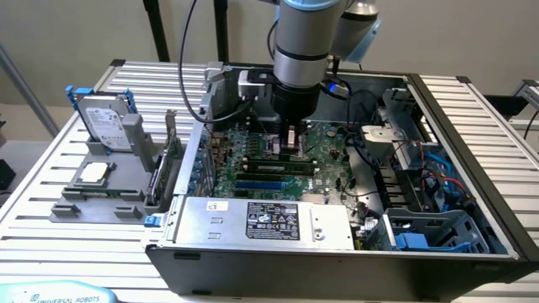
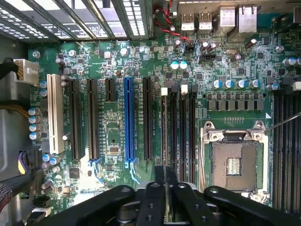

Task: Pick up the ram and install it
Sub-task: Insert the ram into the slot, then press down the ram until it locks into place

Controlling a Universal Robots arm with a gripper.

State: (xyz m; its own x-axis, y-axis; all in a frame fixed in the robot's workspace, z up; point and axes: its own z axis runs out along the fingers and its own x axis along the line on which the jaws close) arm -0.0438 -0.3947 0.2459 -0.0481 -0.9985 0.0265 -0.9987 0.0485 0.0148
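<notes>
1. Gripper (image 1: 291, 140) low inside the open PC case (image 1: 471, 113), just over the motherboard (image 2: 113, 136).
2. Fingers closed on what looks like the ram (image 2: 166, 183), held edge-on; hard to confirm.
3. Memory slots (image 2: 176, 127) directly beneath it.

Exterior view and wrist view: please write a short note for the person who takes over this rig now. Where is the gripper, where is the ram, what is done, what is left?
Gripper: low inside the open computer case, over the black memory slots of the motherboard.
Ram: a green stick with black chips lies along a slot, just in front of the gripper.
Done: the ram appears to be at its slot.
Left: check that it is pressed fully home and latched; the pictures do not settle this.
</notes>
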